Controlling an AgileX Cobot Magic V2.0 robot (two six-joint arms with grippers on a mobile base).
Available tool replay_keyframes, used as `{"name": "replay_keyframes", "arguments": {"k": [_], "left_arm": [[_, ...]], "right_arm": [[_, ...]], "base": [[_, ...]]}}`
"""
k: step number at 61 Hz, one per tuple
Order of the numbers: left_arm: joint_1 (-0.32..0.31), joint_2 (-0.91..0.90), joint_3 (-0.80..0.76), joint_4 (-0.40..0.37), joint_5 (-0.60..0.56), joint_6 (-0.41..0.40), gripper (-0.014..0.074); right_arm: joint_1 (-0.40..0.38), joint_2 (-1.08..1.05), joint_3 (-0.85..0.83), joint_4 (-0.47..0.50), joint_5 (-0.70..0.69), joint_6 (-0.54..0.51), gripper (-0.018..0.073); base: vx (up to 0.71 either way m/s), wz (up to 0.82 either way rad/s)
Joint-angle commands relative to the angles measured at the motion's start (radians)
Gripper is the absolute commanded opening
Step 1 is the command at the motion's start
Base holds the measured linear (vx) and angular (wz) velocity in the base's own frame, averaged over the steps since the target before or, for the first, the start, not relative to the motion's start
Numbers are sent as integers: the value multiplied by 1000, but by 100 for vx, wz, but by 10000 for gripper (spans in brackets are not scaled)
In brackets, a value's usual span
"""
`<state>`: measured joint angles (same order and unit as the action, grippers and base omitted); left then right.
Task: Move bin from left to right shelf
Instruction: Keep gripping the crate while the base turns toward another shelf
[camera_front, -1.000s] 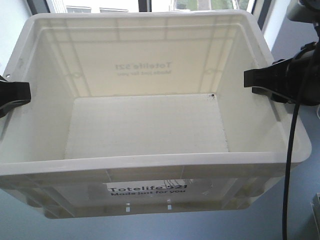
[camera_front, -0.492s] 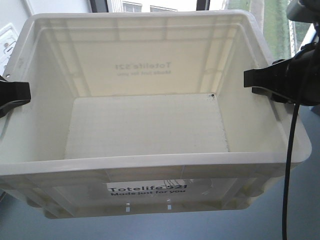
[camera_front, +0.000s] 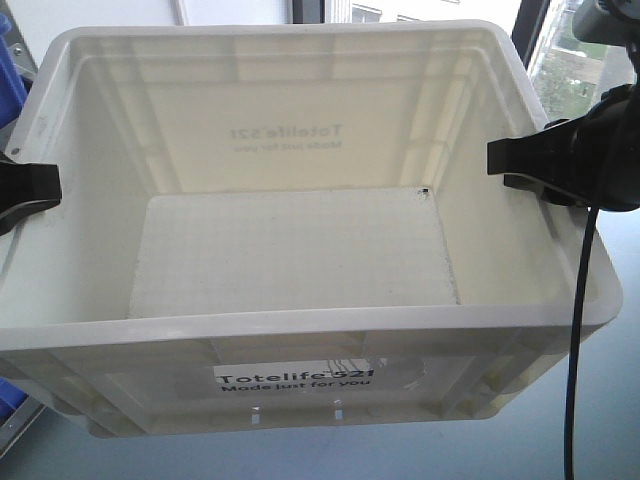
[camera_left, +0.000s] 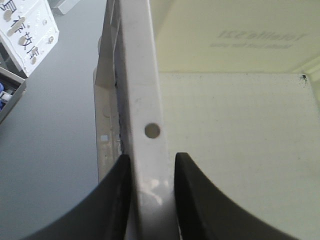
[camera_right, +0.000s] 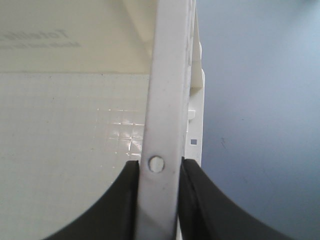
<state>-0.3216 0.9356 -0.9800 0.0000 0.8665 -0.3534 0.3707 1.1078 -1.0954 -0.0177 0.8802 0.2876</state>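
Observation:
The white bin (camera_front: 300, 335) fills the front view, empty, with black "Totelife 521" print on its near wall. It hangs in the air between my two arms. My left gripper (camera_front: 38, 186) is shut on the bin's left rim, and my right gripper (camera_front: 512, 160) is shut on the right rim. In the left wrist view, the left gripper (camera_left: 152, 162) has its black fingers pressed on both sides of the rim (camera_left: 142, 75), just below a small hole. In the right wrist view, the right gripper (camera_right: 159, 167) clamps the opposite rim (camera_right: 170, 75) at a rivet.
Blue bins (camera_front: 8, 60) show at the left edge, with another blue piece (camera_front: 14, 405) low on the left. A window (camera_front: 572, 50) lies behind on the right. A black cable (camera_front: 578, 340) hangs from the right arm. A white labelled box (camera_left: 27, 30) stands left of the bin above grey floor.
The background behind the bin has slid to the right: the window moved toward the right edge and blue bins came into view at left. Bin and grippers hold the same place in view.

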Motion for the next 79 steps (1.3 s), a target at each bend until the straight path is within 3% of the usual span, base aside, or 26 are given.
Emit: {"name": "replay_keyframes", "arguments": {"k": [1, 79], "left_arm": [[5, -24, -37, 99, -88, 26, 104], [5, -24, -37, 99, -88, 26, 104]], "right_arm": [[-14, -36, -39, -105, -103, -33, -5], [-14, -36, -39, -105, -103, -33, -5]], "base": [[10, 38], [7, 44]]}}
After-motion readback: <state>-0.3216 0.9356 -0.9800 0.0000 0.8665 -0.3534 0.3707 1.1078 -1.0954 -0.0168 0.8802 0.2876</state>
